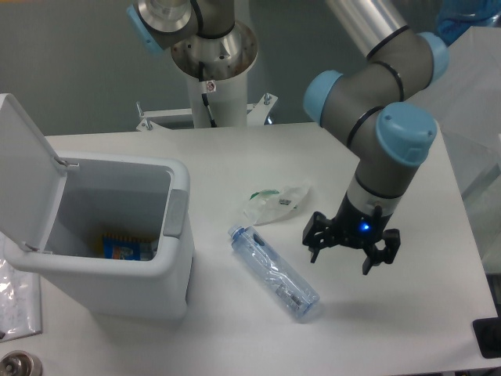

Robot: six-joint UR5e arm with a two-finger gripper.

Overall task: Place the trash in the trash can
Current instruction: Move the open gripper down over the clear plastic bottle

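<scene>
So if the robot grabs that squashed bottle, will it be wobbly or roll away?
The crushed plastic bottle looks empty, so probably light. Its dented, thin clear walls would likely give under a squeeze. Lying on its side, it might roll a bit if the open end effector nudges it.

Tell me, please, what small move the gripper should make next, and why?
Probably shift a little further toward the bottle and lower over its middle. The gripper hangs open and empty above the table, just beside the bottle's near end. Both the bottle and the wrapper lie outside the bin, whose lid stands open.
</scene>
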